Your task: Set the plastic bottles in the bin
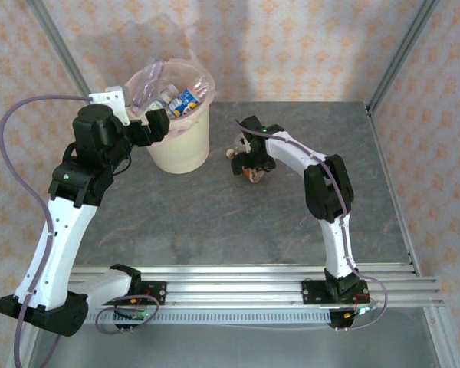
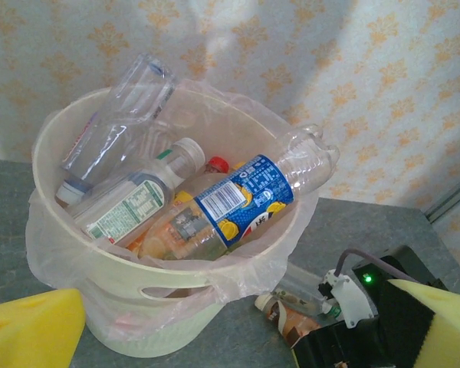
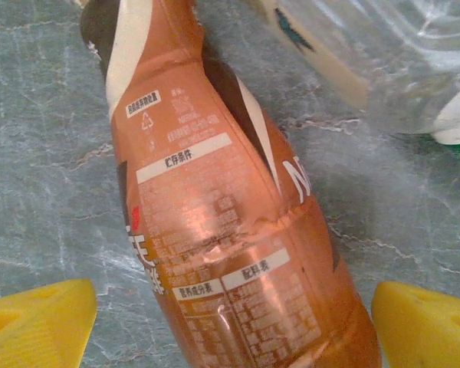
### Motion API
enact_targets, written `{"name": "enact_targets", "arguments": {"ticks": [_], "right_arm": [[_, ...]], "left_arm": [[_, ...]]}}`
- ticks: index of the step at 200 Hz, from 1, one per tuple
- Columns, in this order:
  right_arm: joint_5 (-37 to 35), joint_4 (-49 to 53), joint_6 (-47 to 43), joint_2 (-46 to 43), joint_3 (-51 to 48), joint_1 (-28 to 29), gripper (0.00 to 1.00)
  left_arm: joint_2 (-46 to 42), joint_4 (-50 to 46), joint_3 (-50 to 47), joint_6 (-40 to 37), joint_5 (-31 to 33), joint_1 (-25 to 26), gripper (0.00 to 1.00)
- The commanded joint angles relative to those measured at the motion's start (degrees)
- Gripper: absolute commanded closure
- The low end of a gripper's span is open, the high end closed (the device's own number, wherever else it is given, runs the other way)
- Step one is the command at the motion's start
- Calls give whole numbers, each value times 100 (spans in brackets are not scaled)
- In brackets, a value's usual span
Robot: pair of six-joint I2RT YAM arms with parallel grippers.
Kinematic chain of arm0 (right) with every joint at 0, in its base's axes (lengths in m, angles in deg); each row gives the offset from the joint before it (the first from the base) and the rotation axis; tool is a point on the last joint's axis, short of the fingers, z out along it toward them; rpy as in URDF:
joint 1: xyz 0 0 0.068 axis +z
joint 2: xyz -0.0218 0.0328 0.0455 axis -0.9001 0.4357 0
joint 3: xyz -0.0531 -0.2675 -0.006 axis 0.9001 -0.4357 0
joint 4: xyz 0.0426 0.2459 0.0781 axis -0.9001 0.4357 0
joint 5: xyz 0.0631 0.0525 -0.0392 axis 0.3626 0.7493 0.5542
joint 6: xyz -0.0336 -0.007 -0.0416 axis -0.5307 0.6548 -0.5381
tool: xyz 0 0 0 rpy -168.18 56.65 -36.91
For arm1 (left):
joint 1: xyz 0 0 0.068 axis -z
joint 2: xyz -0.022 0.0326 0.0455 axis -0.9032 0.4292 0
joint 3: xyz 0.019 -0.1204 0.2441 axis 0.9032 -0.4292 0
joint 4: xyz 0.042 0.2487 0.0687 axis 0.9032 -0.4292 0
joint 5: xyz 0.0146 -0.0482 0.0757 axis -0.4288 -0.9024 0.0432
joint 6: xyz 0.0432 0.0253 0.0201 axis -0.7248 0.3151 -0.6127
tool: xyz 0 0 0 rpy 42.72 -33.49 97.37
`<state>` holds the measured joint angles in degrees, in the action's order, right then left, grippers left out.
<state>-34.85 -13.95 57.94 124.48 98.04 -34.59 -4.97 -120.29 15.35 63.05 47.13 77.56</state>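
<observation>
The cream bin [image 1: 180, 149] with its pink bag stands at the back left and holds several plastic bottles. Among them are a blue-labelled one [image 2: 245, 195], a clear one [image 2: 115, 115] and a white-and-green-labelled one [image 2: 130, 203]. My left gripper [image 1: 157, 123] hovers open at the bin's near rim [image 2: 169, 287], nothing between its yellow pads [image 2: 31, 330]. On the table right of the bin lie a brown-labelled bottle [image 3: 215, 230] and a clear bottle [image 3: 383, 61]. My right gripper [image 3: 234, 314] is low over the brown bottle [image 1: 253, 175], open, a pad [image 3: 38, 322] on each side.
The grey stone tabletop [image 1: 215, 215] runs to metal frame posts at the back corners and a rail [image 1: 238, 287] along the near edge. The right arm's black wrist [image 2: 368, 330] sits close to the bin's right side.
</observation>
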Motion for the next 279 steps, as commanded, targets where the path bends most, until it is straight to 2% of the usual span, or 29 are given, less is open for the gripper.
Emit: {"name": "enact_targets", "arguments": {"ticks": [1,95,118,157,208,248,279], "right_arm": [[86,-11,-91,49,-114,112,9],[-98,-65,-58,440,60,346,20],[-164,-107,-28,482,67,396,28],[-316,-74,12,430,63,560,47],[-475,-239,155,-255,-248,860,66],[-425,-621,472,-1177,-811,909,72],[-654,-976,680,-2068,-1435,909,76]], "left_arm": [[-65,268,-86,180,129,-45,0],[-181,264,-272,290,357,-44,0],[-182,225,-290,291,438,-46,0],[-186,220,-316,299,504,-39,0],[-196,205,-323,308,548,-44,0],[-207,203,-341,347,517,-44,0],[-210,253,-356,437,450,-45,0]]}}
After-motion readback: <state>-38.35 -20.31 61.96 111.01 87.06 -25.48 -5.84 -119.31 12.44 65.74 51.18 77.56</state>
